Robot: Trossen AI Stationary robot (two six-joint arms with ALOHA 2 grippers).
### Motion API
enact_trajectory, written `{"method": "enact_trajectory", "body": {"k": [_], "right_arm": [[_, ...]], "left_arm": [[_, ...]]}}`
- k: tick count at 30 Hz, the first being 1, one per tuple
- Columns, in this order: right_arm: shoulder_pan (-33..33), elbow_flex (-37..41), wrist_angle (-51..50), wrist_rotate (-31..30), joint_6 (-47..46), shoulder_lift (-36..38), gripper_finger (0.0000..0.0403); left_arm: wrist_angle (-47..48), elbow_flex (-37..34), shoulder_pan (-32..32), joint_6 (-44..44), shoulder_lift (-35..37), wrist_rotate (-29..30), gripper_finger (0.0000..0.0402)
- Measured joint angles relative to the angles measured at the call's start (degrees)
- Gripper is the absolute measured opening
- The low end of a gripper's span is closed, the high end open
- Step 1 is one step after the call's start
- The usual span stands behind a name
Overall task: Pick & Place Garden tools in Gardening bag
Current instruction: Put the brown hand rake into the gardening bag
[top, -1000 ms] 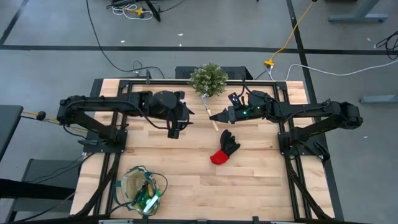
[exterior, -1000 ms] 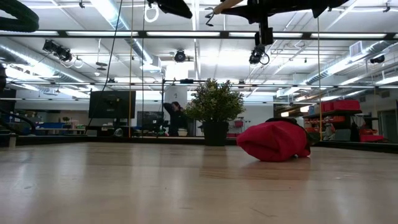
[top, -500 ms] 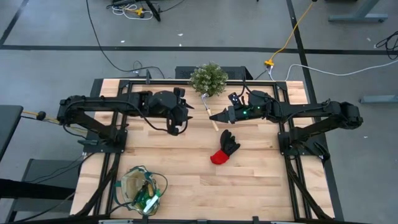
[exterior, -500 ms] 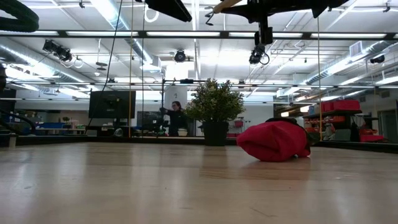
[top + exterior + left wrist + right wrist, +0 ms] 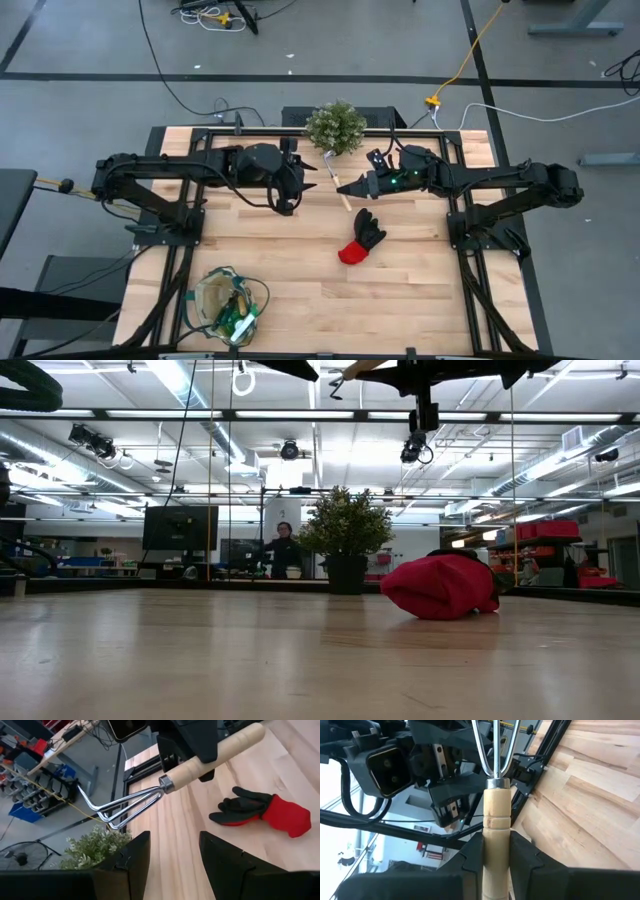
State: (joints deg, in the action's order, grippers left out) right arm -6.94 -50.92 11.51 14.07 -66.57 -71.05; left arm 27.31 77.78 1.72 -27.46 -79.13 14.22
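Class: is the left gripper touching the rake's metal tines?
Apart. The left wrist view shows the open left gripper short of the rake, with bare table between them.

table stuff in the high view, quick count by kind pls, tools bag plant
mini rake, held by the right gripper: 1
glove: 1
gardening bag: 1
potted plant: 1
Total: 4. What sits inside the bag can't be counted from here.
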Motion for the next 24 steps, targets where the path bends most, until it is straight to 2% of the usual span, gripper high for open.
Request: {"method": "enact_trajectory", "body": {"k": [12,24], "right_arm": [[0.0,0.0,0.4,0.0,1.5,0.0,0.0058],[0.0,0.0,5.9,0.6,2.6,0.0,0.0058]], "left_arm": [[-0.9,0.0,0.0,4.2,0.0,0.1,0.0177],[-0.9,0.0,0.0,4.3,0.0,0.1,0.0177]]}}
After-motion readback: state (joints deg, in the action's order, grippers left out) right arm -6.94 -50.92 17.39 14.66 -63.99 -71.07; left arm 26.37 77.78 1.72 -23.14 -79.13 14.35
